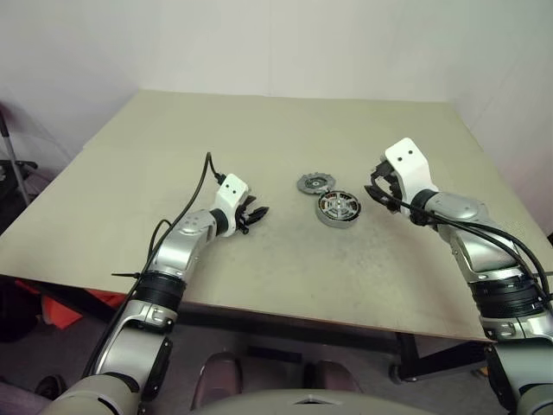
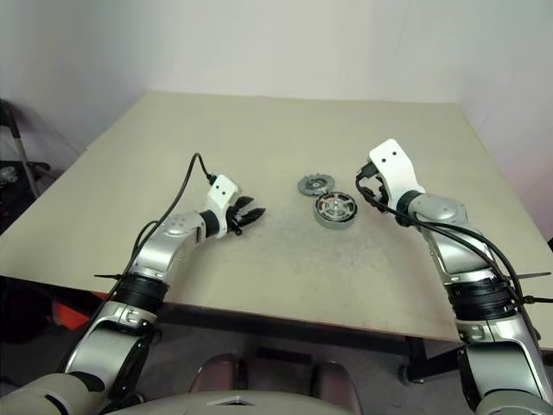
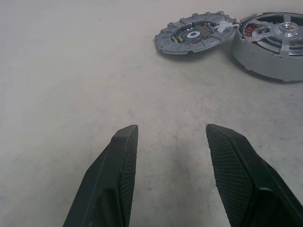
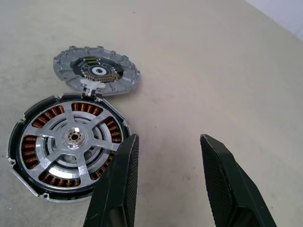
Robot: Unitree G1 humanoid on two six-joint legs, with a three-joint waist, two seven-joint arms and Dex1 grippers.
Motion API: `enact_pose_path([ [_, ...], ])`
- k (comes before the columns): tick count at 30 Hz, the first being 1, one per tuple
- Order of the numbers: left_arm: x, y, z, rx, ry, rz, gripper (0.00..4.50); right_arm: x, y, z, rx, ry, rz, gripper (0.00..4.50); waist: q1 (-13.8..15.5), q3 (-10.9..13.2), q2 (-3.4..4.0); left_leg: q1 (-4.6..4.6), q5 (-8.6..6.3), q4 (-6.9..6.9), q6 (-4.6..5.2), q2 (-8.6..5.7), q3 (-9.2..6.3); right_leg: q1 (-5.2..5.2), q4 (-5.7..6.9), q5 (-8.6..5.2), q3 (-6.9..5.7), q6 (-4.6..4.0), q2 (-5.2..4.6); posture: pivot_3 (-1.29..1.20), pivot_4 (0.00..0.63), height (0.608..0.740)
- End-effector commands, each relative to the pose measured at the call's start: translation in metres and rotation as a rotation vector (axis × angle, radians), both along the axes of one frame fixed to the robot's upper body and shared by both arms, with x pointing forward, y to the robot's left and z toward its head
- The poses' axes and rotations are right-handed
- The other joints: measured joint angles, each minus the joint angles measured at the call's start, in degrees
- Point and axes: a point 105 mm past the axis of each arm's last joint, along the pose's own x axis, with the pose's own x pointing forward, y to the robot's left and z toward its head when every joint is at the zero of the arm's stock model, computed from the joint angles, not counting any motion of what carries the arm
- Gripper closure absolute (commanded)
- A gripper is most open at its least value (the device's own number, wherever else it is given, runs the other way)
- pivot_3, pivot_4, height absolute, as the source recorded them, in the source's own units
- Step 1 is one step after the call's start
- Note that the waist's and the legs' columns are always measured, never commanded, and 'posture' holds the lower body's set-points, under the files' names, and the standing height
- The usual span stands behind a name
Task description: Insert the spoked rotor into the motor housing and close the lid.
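In the left eye view, a beige table [image 1: 285,156] is seen with the motor housing [image 1: 337,208] lying near its middle. The spoked rotor [image 1: 338,206] is seated inside the housing, its silvery spokes lying over the ring of copper coils. The lid [image 1: 314,183] lies flat on the table just to the far left of the housing, touching its rim; the housing is not covered. The left gripper [image 1: 257,213] is held low over the table to the left of the housing, apart from it, and points to the right toward it. The right gripper [image 1: 378,188] is held just to the right of the housing, above the table surface.

In the right eye view, the same layout is shown: lid [image 2: 314,184] at far left of the housing [image 2: 335,209], and a gripper on either side.

In the left wrist view, the two black fingers [image 3: 113,184] of the left gripper are seen spread apart with bare table between them; nothing is gripped. The lid [image 3: 195,33] and the housing [image 3: 272,45] lie well beyond the fingertips.

In the right wrist view, the fingers [image 4: 118,189] of the right gripper are likewise spread and empty. The housing [image 4: 33,182] with the rotor [image 4: 75,138] in it lies beside one finger, whose tip overlaps its rim in the picture; whether contact is made cannot be told. The lid [image 4: 97,71] lies beyond, its small tab meeting the housing's edge.
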Motion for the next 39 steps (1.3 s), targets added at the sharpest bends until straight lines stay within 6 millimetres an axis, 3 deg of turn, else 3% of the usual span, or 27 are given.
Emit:
enact_pose_path([
  [1, 0.002, 0.000, 0.018, -0.024, -0.064, 0.003, 2.07, 0.004, 0.005, 0.013, -0.013, -0.051, 0.021, 2.21, -0.02, 0.00, 0.00, 0.00, 0.00, 0.00, 0.00, 0.00, 0.00, 0.00, 0.00, 0.00, 0.00, 0.00, 0.00, 0.00, 0.000, 0.740],
  [18, 0.004, 0.001, 0.031, -0.040, -0.101, 0.019, 2.07, 0.007, 0.006, 0.004, -0.021, -0.033, 0.021, 2.21, -0.04, 0.00, 0.00, -0.01, 0.00, 0.01, 0.04, 0.00, 0.00, 0.00, -0.01, 0.00, -0.01, -0.01, 0.00, 0.00, 0.000, 0.740],
  [24, 0.005, 0.003, 0.032, -0.041, -0.102, 0.027, 2.07, 0.015, -0.001, 0.012, -0.024, -0.080, -0.020, 2.21, -0.10, 0.00, 0.00, 0.00, 0.00, 0.02, 0.04, 0.00, 0.00, 0.00, 0.00, 0.00, 0.00, -0.01, 0.00, 0.00, 0.000, 0.740],
  [32, 0.005, 0.005, 0.032, -0.042, -0.104, 0.042, 2.07, 0.018, 0.000, 0.002, -0.032, -0.069, -0.023, 2.21, -0.12, 0.00, 0.00, -0.02, 0.00, 0.02, 0.04, 0.00, 0.00, -0.01, -0.01, 0.00, -0.01, -0.01, 0.00, 0.00, 0.000, 0.740],
  [35, 0.005, 0.007, 0.032, -0.042, -0.105, 0.049, 2.07, 0.021, -0.004, 0.006, -0.018, -0.090, -0.050, 2.21, -0.12, 0.00, 0.00, -0.02, 0.00, 0.02, 0.05, 0.00, 0.00, -0.01, 0.00, 0.00, -0.01, -0.01, 0.00, 0.00, 0.000, 0.740],
  [39, 0.004, 0.009, 0.031, -0.039, -0.103, 0.055, 2.07, 0.024, -0.009, 0.009, -0.012, -0.104, -0.077, 3.14, -0.14, 0.00, 0.00, -0.02, 0.00, 0.03, 0.04, 0.00, 0.00, -0.01, 0.00, 0.01, -0.01, -0.01, 0.00, 0.00, 0.000, 0.740],
])
